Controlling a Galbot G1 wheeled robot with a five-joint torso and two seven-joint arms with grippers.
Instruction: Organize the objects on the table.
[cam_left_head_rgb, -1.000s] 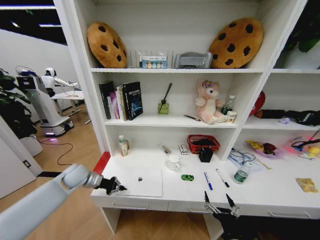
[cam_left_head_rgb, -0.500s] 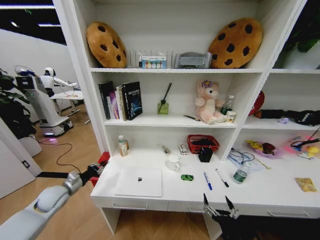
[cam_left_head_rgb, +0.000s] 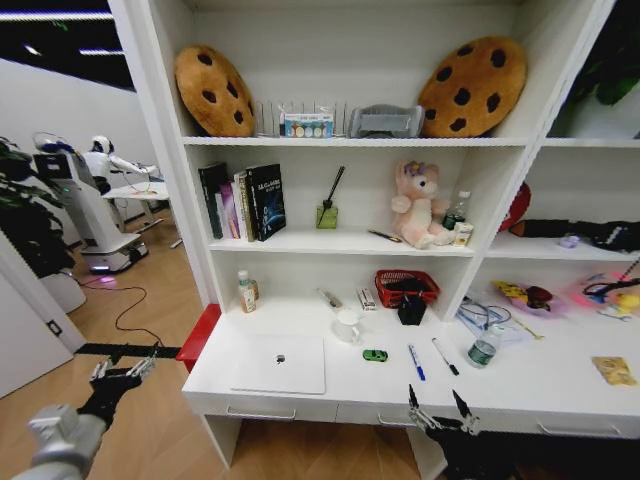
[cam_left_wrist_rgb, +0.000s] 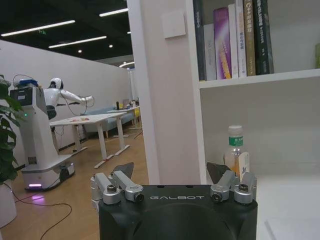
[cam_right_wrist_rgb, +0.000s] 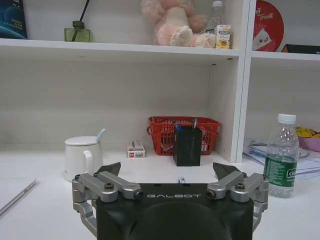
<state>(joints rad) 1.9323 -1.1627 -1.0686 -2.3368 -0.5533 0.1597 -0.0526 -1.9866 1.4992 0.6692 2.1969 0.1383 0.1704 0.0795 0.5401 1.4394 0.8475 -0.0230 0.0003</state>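
We see a long white desk (cam_left_head_rgb: 560, 385) with shelves above it. Our left claw (cam_left_head_rgb: 122, 370) hangs high off the left end of the desk, above the wood floor. Its fingers are spread wide and it holds nothing. From its own camera the left claw (cam_left_wrist_rgb: 170, 172) points at the white side wall of the shelves, with a small bottle (cam_left_wrist_rgb: 234, 150) just past it.

Our right claw (cam_left_head_rgb: 438, 408) sits at the front edge of the desk, near the middle. Its fingers are spread too, and nothing is between them. From its own camera the right claw (cam_right_wrist_rgb: 168, 172) looks across the desk top at a white mug (cam_right_wrist_rgb: 82, 157), a red basket (cam_right_wrist_rgb: 182, 134), a black pen cup (cam_right_wrist_rgb: 187, 146) and a water bottle (cam_right_wrist_rgb: 279, 156).

The silver laptop (cam_left_head_rgb: 280, 363) lies shut and flat on the left part of the desk. The small green thing (cam_left_head_rgb: 375, 355) lies to the right of it, near the mug (cam_left_head_rgb: 347, 325). The blue pen (cam_left_head_rgb: 415, 362) and the black pen (cam_left_head_rgb: 445, 356) lie side by side, a little apart, right of the green thing. Both pens are just behind the right claw. The water bottle (cam_left_head_rgb: 483, 348) stands right of the black pen.
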